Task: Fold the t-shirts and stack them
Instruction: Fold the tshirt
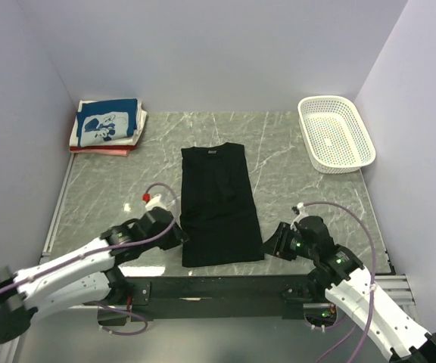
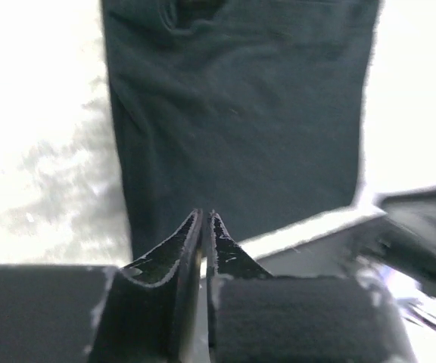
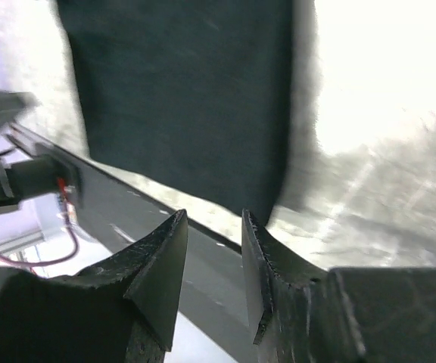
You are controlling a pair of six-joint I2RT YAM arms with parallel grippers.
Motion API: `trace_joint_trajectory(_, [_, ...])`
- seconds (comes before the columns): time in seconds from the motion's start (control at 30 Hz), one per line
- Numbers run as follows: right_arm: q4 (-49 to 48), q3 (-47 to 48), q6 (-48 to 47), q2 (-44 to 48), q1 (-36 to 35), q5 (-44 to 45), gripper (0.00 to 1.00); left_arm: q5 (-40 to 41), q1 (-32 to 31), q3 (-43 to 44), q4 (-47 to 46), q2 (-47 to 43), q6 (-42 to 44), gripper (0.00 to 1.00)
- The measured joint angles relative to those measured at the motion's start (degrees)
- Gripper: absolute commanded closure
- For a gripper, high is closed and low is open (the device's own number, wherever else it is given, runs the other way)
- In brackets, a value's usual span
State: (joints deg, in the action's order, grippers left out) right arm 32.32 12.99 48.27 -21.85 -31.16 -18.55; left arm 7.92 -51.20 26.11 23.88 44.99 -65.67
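Far left corner of the bench: folded stack, blue-and-white print on top, well apart from everything else. Nearer the front, left end effector at the near-left corner of the black t-shirt, jaws all but together with only a slit showing; cannot tell whether hem is caught between. Likely snag there: pulling away with cloth pinched, dragging that corner and spoiling the long narrow fold. In the middle, black t-shirt flat, neck label away from the arms. Just beside its near-right corner, right end effector parted and empty. Danger of an uneven re-grip, one corner only, skewing the next fold. Far right, white basket, out of play.
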Motion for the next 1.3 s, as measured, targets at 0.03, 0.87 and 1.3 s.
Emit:
trace_joint_trajectory(0.03, [0.20,1.38,-0.35,-0.13,0.00,0.37,0.58,0.50,0.02,0.48,-1.09,3.04,0.79,0.91])
trace_joint_trajectory(0.87, [-5.70,2.99,-2.58,-8.70,0.00,1.79,0.58,-9.05,25.99,11.04,-29.53,44.00,14.95,0.99])
trace_joint_trajectory(1.3, [-5.66,0.72,-2.71,-6.60,0.00,0.46,0.52,-8.96,26.93,11.30,-22.16,31.56,16.33,0.64])
